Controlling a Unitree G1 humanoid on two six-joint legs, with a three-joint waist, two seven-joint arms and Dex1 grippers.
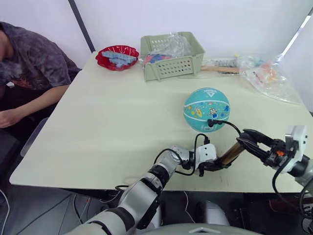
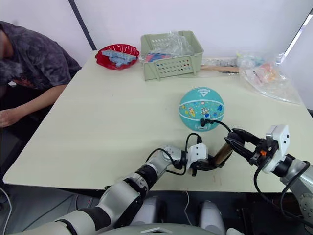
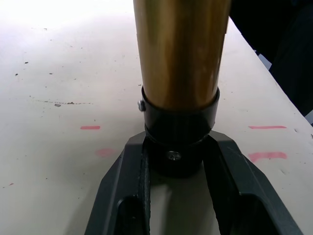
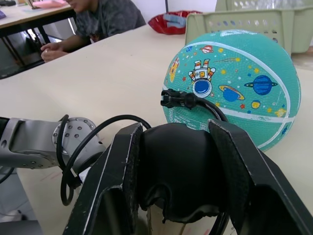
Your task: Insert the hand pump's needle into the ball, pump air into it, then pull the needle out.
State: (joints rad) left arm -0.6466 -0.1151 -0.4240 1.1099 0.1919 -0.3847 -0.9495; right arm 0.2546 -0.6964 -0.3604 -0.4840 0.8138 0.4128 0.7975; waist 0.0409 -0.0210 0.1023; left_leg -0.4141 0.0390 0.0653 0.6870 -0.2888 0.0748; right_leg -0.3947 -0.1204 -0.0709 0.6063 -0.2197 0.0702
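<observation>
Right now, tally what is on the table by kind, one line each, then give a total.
Ball: 1
Hand pump, its hose running to the ball: 1
Green basket: 1
Red bowl: 1
Clear plastic bag: 1; the other items along the far edge are too unclear to count.
Total: 5

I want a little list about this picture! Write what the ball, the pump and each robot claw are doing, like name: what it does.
ball: teal, on the table, with cartoon space prints
needle: its black fitting sits against the ball's side
hand pump: bronze tube, tilted, held at both ends
left claw: shut on the pump's black bottom cap
right claw: shut on the pump's black top handle
hose: black, curves from the pump to the ball
basket: green, at the table's far side
</observation>
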